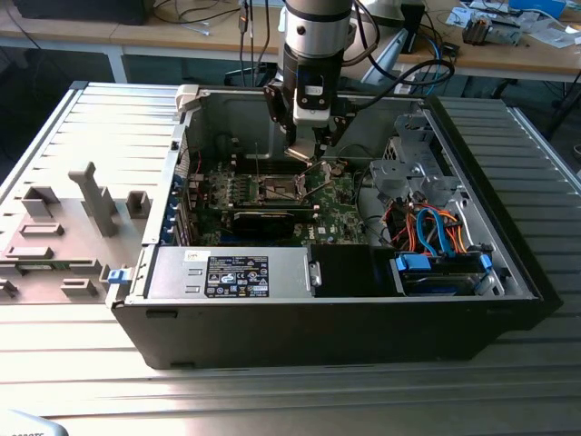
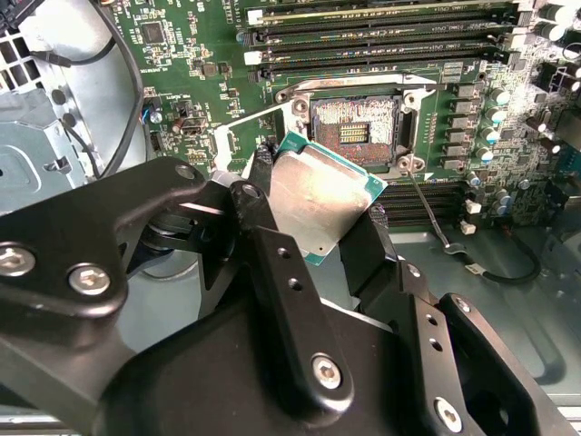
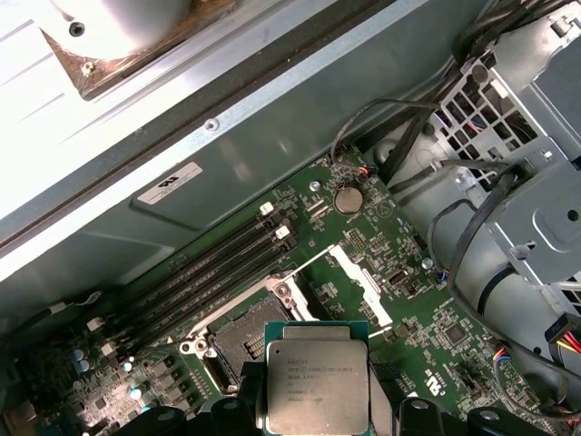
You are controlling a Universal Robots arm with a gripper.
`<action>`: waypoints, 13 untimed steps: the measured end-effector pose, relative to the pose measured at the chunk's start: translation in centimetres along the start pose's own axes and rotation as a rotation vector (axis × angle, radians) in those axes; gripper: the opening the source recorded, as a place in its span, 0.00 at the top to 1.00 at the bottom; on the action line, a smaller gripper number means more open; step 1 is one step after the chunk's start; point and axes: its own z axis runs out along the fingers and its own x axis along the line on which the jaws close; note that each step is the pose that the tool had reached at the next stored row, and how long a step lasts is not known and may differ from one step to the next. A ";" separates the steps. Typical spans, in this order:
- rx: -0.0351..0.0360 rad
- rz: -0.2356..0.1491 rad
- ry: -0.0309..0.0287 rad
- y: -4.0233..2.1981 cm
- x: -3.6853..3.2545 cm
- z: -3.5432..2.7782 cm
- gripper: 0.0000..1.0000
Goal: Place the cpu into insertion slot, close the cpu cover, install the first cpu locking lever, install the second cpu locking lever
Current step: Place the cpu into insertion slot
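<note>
My gripper [image 2: 313,218] is shut on the cpu [image 2: 322,195], a flat square chip with a pale silver top and a green edge, held tilted between black fingers [image 2: 272,263]. In the first wrist view the cpu [image 3: 316,386] hangs just above and beside the insertion slot [image 3: 238,343], a dark square recess with a silvery rim. The second wrist view has the insertion slot [image 2: 354,120] bare with its contacts showing. The cpu cover [image 3: 363,282] stands swung open beside the socket. A thin locking lever [image 2: 427,213] sticks out loose. In the exterior view the gripper [image 1: 304,153] hovers over the green motherboard [image 1: 340,204].
Long black memory slots [image 2: 381,36] run beside the socket. The open computer case [image 1: 182,100] walls in the board, with a power supply [image 1: 231,272] in front and a drive cage with blue and orange cables [image 1: 436,227] at the exterior view's right. Grey fixtures [image 1: 91,195] stand left.
</note>
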 end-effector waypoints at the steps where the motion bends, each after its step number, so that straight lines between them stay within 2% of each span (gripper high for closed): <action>1: 0.0001 0.000 -0.0001 0.00 0.00 0.00 0.46; 13: -0.0001 0.007 -0.0007 0.00 0.00 0.03 0.46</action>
